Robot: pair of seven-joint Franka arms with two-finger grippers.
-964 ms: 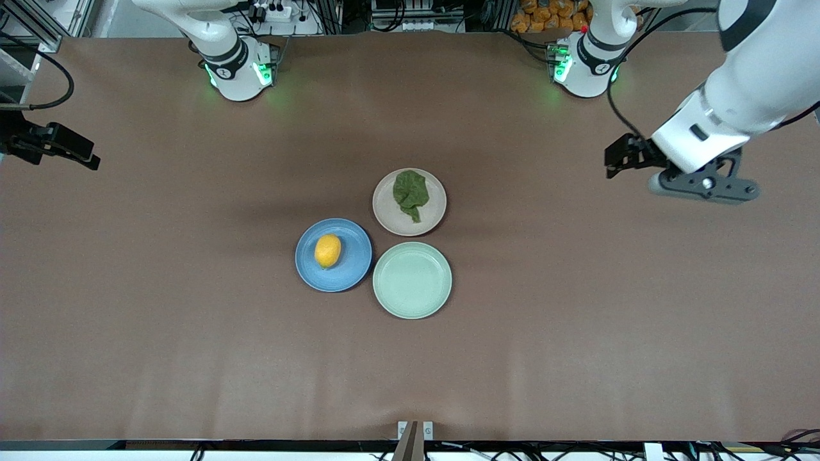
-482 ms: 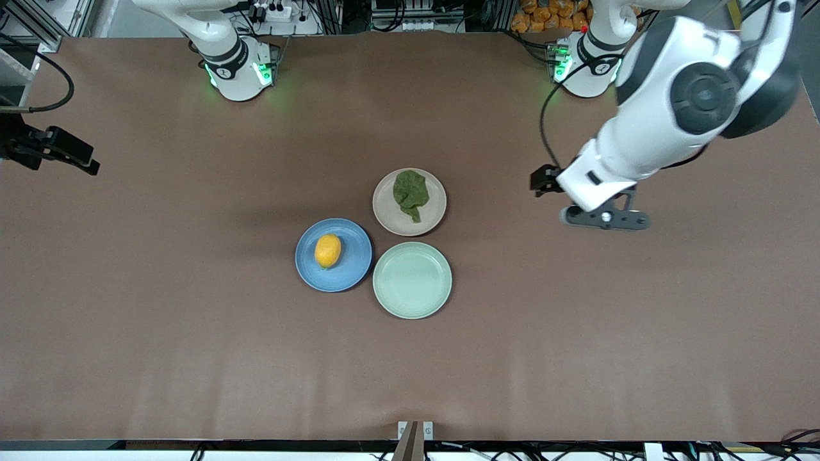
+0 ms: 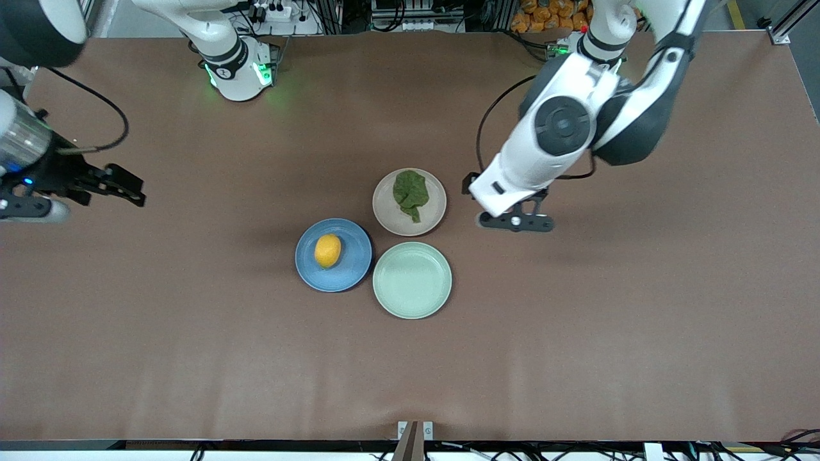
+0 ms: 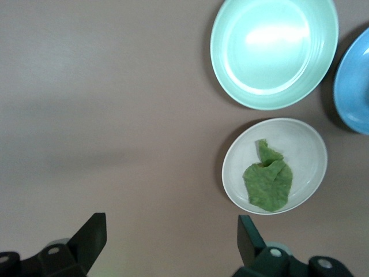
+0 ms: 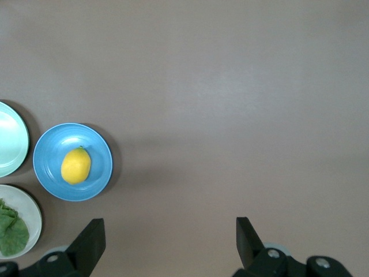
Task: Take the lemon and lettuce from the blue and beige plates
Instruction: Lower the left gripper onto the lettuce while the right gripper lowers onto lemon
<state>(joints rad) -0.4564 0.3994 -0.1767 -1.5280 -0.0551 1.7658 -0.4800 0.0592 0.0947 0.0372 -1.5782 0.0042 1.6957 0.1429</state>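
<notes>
We see the lemon (image 3: 327, 250) on the blue plate (image 3: 351, 271) and the lettuce (image 3: 409, 193) on the beige plate (image 3: 386, 221); the left gripper (image 4: 168, 242), fingers apart, hangs over the table (image 3: 576, 333) beside the beige plate, the right gripper (image 5: 167, 242), likewise spread, at its end.

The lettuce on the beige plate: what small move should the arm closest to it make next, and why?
Probably slide the left tool sideways until it hangs over the lettuce. It is open, over bare table beside the beige plate, toward the left arm's end. The lettuce lies untouched. The right tool, also open, is over the table's right-arm end.
</notes>
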